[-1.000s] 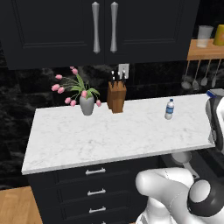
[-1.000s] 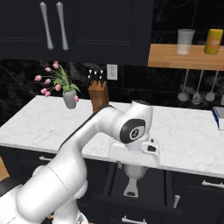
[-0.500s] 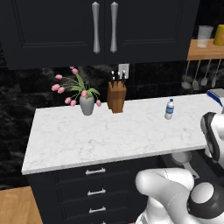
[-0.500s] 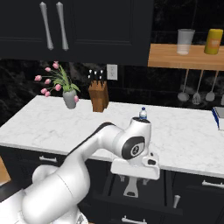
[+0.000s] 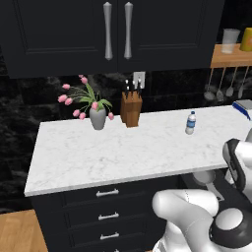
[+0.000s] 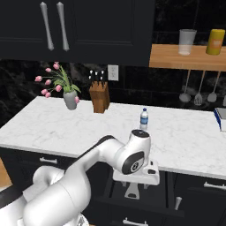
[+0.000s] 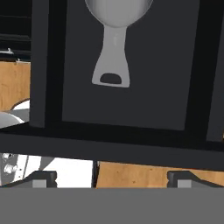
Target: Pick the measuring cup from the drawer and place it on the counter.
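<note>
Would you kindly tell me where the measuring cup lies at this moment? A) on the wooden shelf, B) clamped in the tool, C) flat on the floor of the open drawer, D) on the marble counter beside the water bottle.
C: the hand view shows the measuring cup lying flat on the dark floor of the open drawer, handle toward the camera, with the open tool holding nothing.

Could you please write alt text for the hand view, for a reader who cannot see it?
Looking down into an open dark drawer, a grey metal measuring cup lies on its floor, its flat handle pointing toward the camera. The open gripper hangs above the drawer's front edge, holding nothing, with wooden floor below.
</note>
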Available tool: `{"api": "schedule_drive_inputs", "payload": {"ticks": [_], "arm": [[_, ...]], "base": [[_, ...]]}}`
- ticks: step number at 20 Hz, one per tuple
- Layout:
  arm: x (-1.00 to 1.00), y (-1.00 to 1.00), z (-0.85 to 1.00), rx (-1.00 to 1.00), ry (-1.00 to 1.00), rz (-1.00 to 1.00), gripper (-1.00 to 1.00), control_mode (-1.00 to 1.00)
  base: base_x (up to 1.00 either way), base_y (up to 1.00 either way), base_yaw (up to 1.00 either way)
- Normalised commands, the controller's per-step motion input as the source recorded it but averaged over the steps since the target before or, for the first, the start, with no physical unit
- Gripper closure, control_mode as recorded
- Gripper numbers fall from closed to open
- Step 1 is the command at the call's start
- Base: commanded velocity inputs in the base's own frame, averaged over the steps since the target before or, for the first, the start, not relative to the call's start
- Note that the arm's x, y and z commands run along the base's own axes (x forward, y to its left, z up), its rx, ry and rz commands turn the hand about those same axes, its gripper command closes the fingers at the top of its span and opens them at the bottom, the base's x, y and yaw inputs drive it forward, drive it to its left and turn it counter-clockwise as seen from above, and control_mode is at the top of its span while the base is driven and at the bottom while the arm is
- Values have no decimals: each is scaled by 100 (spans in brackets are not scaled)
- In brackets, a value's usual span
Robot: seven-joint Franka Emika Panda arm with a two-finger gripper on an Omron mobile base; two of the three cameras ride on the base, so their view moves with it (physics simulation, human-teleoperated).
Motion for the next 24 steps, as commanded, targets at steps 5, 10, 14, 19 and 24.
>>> {"api": "schedule_drive_inputs", "payload": {"ticks": [5, 10, 14, 19, 24], "arm": [[30, -1, -38, 0, -12, 0, -100, -100], [7, -13, -39, 0, -2, 0, -100, -100], [-2, -9, -37, 0, 0, 0, -100, -100], [-3, -5, -29, 0, 0, 0, -100, -100], [-3, -1, -23, 0, 0, 0, -100, -100]], "base": [[0, 0, 0], [0, 0, 0], [0, 0, 0], [0, 0, 0], [0, 0, 0]]}}
